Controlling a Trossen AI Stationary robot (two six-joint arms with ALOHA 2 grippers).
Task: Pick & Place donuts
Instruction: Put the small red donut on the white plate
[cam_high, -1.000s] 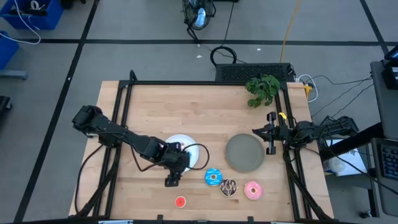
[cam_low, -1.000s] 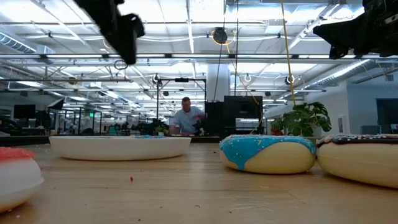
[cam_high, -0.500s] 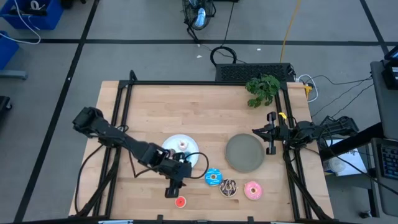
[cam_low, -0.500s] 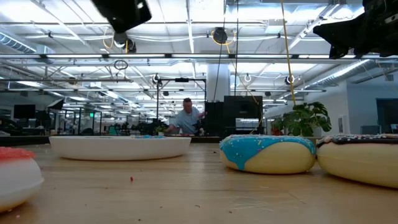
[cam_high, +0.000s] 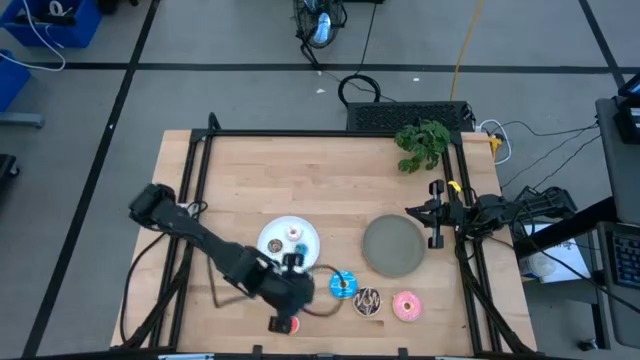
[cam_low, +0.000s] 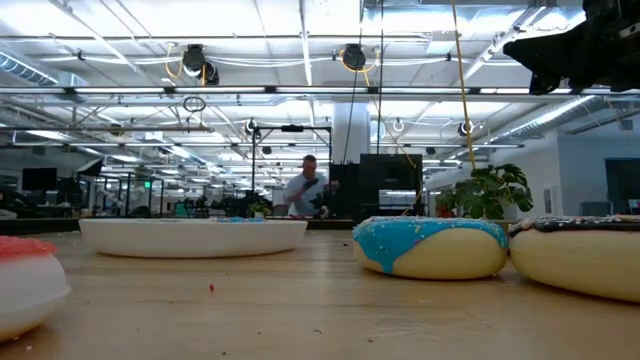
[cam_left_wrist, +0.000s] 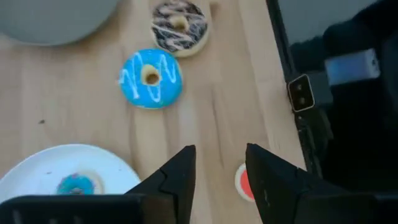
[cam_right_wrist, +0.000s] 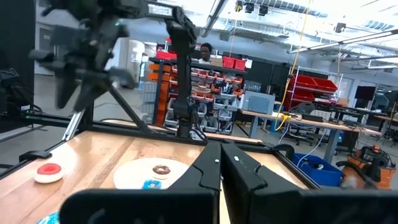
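Red donut (cam_left_wrist: 244, 182) shows beside the left end effector's (cam_left_wrist: 219, 163) parted, empty fingers from the wrist and from above.

High view: the left pincer (cam_high: 283, 324) is covering most of the small red donut (cam_high: 290, 324), so contact cannot be told. The small donuts on the white plate (cam_high: 274, 234) are showing pale pink, dark chocolate and blue.

Low view: the small red donut (cam_low: 25, 285) is being cut off by the left edge, and the dark chocolate sprinkled donut (cam_low: 585, 255) by the right edge. The pink donut is lying out of sight here. The white plate's (cam_low: 190, 237) rim is hiding its contents.

Left wrist view: the left pincer's fingers (cam_left_wrist: 180, 177) are partly hiding the small red donut (cam_left_wrist: 244, 182). The grey plate (cam_left_wrist: 56, 15) is being cropped by the edge.
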